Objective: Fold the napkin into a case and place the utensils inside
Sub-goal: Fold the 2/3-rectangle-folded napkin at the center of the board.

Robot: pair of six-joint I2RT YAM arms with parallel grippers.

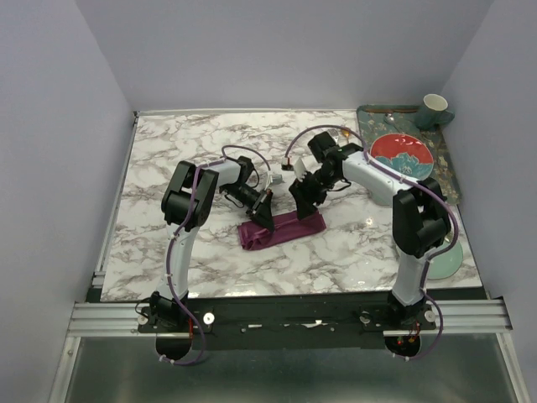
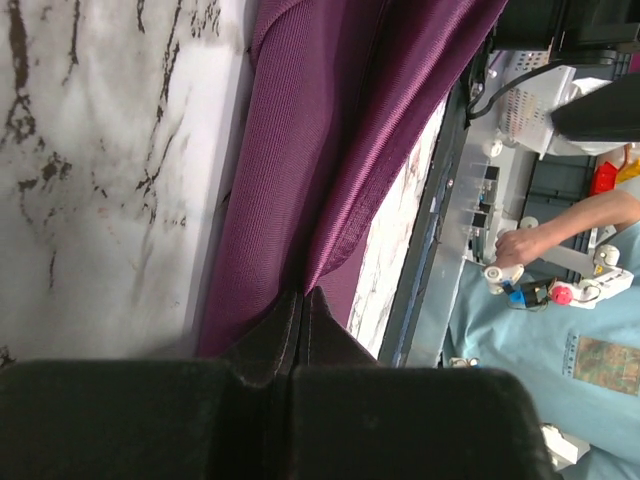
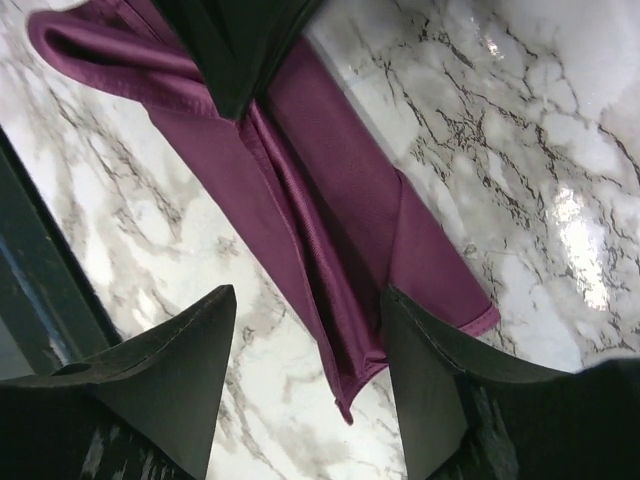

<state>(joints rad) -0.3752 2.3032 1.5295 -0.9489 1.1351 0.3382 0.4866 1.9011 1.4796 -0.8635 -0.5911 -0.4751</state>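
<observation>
Nearest the arm bases, a pale green plate [image 1: 445,262] sits at the right edge of the marble table [image 1: 168,168]. It plays no part in this step.

Mid-table is the napkin [image 1: 284,228], already folded into a narrow long strip, so the step in hand looks like folding, late on. No utensils are in it.

The left gripper [image 2: 302,292] is just left of the strip's middle, jaws together and clamped on a cloth edge. In the right wrist view the left end bulges up in a loop.

The right gripper [image 3: 308,292] hovers just over the strip's right end, jaws apart, with cloth lying between the fingertips [image 3: 222,300] and nothing gripped.

Next move, my guess: the right gripper lowers and pins or pinches that end so the strip can be flattened into a pocket. The satin is slippery, so the layers may slide.

Far right corner has a tray [image 1: 446,168] holding a red plate [image 1: 401,151] and a mug [image 1: 434,107]. I cannot make out the fork or spoon.
</observation>
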